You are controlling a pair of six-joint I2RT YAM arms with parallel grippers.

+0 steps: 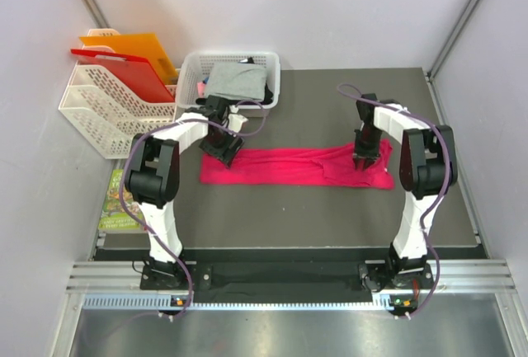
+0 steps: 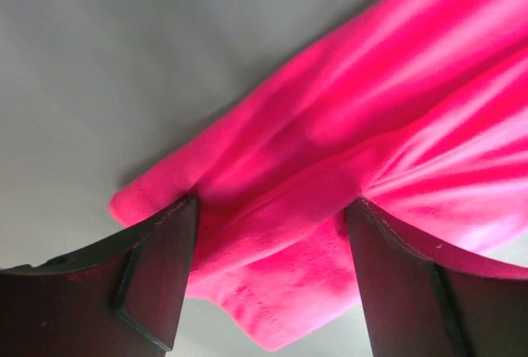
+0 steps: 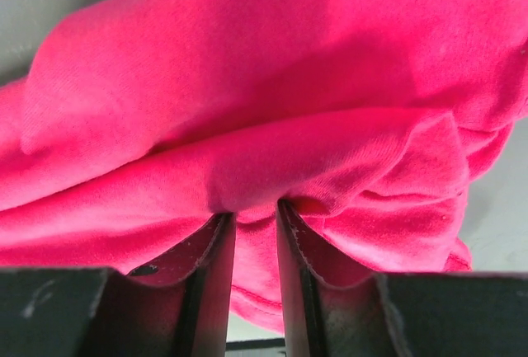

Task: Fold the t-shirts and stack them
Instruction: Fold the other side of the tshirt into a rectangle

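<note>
While the pink shirt [image 1: 289, 166] is lying as a long band across the tabletop [image 1: 330, 209], its right end is being pinched by the narrowly closed right claw [image 1: 360, 162] and its left end merely straddled by the wide-open left claw [image 1: 228, 157], so lopsided dragging is being risked.

A pink-red t-shirt [image 1: 289, 166]; grey t-shirt [image 1: 237, 79].

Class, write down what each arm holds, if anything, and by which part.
The right jaws pinch a raised fold at the right end of the bright pink-red cloth t-shirt. The left jaws stand open astride its left end, holding nothing.
</note>
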